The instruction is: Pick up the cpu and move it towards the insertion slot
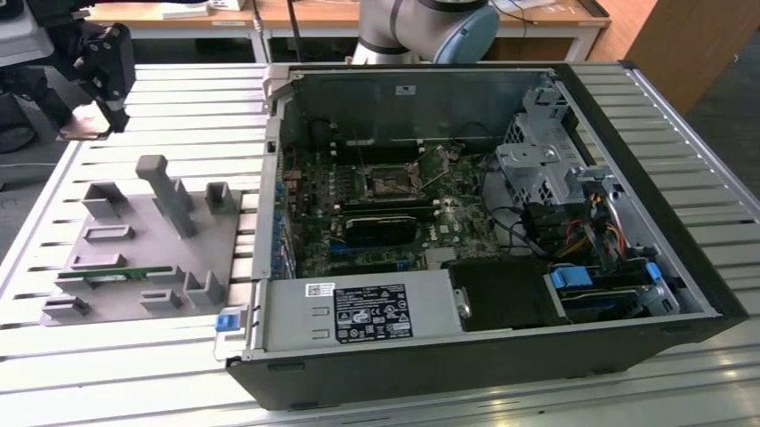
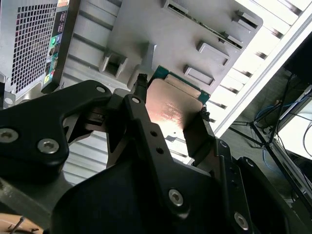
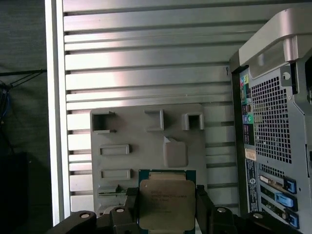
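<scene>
Silvery cpu [image 3: 164, 208], top upward, clamped in tool [image 3: 166, 201]

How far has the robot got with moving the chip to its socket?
Done: the chip is picked up and held above the grey tray.
In hand: the gripper is shut on it, gripping two opposite edges.
Left: the move to the socket is not yet done. In the exterior view the gripper hangs over the table at the far left, outside the open computer where the socket sits.

Silvery square cpu [image 3: 165, 204] gripped aloft — insertion slot [image 1: 390, 182] well apart.
</scene>
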You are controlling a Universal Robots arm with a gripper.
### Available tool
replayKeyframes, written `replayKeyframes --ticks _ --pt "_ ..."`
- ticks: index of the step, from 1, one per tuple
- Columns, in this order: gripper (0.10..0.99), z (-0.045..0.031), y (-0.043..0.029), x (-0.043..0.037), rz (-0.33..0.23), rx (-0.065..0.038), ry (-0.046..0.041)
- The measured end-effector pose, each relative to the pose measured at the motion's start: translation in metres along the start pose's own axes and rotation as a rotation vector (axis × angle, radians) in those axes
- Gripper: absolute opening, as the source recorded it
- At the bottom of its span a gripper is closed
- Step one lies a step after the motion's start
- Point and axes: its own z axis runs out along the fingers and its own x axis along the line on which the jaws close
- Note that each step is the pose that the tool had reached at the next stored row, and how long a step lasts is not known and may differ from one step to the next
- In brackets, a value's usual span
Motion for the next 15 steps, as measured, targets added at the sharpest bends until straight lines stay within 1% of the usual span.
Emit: replayKeyframes --ticks 15 --pt "0.549 -0.0001 0.0018 -0.0248 0.0 0.0 0.0"
